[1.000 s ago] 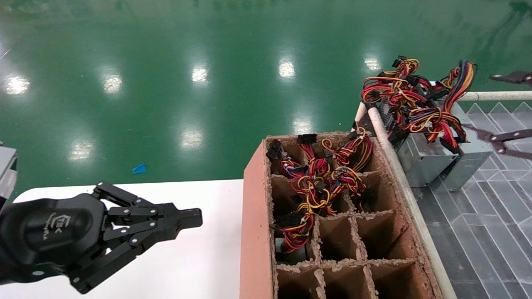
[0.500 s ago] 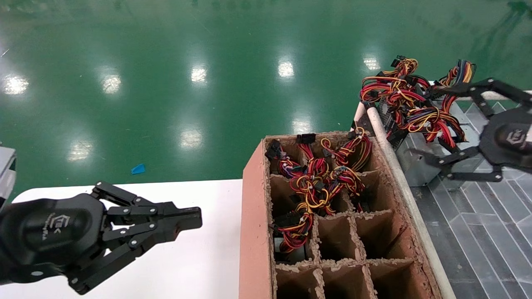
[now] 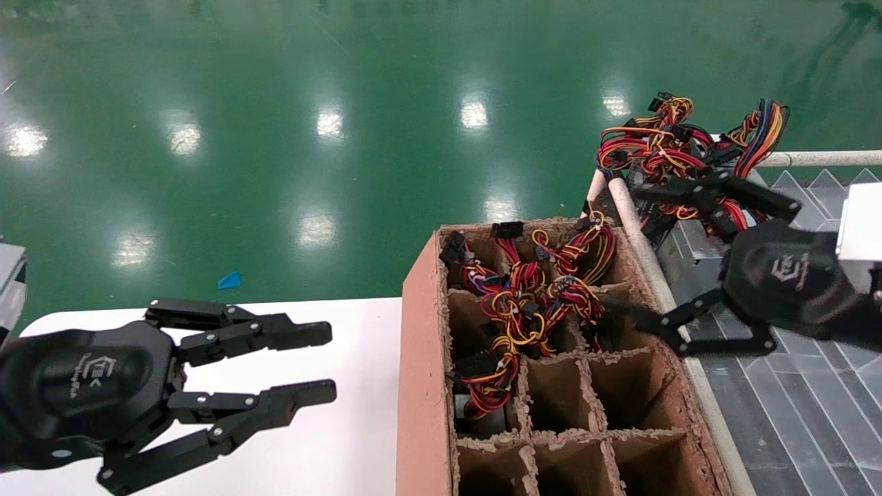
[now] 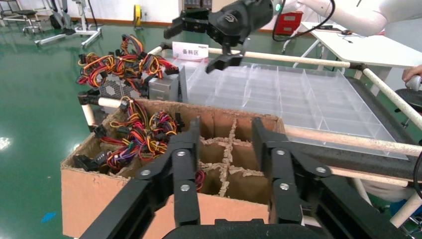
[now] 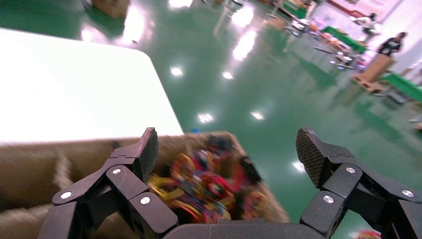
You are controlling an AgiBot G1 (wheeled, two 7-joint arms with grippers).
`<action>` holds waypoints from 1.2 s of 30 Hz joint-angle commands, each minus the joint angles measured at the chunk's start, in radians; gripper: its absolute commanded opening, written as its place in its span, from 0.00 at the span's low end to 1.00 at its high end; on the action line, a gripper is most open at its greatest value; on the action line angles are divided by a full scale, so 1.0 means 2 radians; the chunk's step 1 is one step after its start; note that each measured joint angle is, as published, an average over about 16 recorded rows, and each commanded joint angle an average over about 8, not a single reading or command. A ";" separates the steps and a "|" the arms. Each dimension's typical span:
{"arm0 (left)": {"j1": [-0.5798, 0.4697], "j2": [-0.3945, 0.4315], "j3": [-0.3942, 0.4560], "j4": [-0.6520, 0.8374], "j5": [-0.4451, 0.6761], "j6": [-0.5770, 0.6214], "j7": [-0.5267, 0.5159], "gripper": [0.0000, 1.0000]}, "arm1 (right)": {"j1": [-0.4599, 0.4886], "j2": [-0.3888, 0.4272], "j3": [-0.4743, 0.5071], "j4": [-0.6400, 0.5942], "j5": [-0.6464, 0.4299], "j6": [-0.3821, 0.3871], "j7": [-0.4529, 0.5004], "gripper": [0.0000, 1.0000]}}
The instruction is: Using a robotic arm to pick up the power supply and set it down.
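Observation:
The power supply (image 3: 692, 242) is a grey metal box with a perforated vent side (image 4: 112, 89). It lies on the rack's far corner under a tangle of red, yellow and orange wires (image 3: 658, 148). My right gripper (image 3: 623, 246) hangs wide open and empty between that box and the cardboard box (image 3: 420, 358), partly covering the power supply. In the right wrist view it (image 5: 229, 147) looks down on blurred wires in the box's far cells. My left gripper (image 3: 325, 363) is open and empty over the white table (image 3: 331, 441), facing the cardboard box (image 4: 149, 209).
The cardboard box has paper dividers, and more wire bundles (image 3: 530, 296) fill its far cells while the near cells look bare. A second grey unit with blue wires (image 3: 761, 131) lies beside the power supply. Clear divided trays (image 3: 813, 386) cover the rack inside white rails (image 3: 820, 159).
My left gripper has gone from shut to open. My right gripper, still open and empty, has swung from over the rack's power supplies toward the cardboard box.

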 commanded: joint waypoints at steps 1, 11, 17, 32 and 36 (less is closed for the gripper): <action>0.000 0.000 0.000 0.000 0.000 0.000 0.000 1.00 | -0.005 -0.002 -0.003 0.010 0.009 -0.003 0.017 1.00; 0.000 0.000 0.000 0.000 0.000 0.000 0.000 1.00 | -0.030 -0.013 -0.020 0.062 0.054 -0.018 0.105 1.00; 0.000 0.000 0.000 0.000 0.000 0.000 0.000 1.00 | -0.044 -0.019 -0.030 0.092 0.080 -0.027 0.157 1.00; 0.000 0.000 0.000 0.000 0.000 0.000 0.000 1.00 | -0.056 -0.024 -0.038 0.116 0.102 -0.034 0.193 1.00; 0.000 0.000 0.000 0.000 0.000 0.000 0.000 1.00 | -0.055 -0.024 -0.037 0.114 0.100 -0.033 0.191 1.00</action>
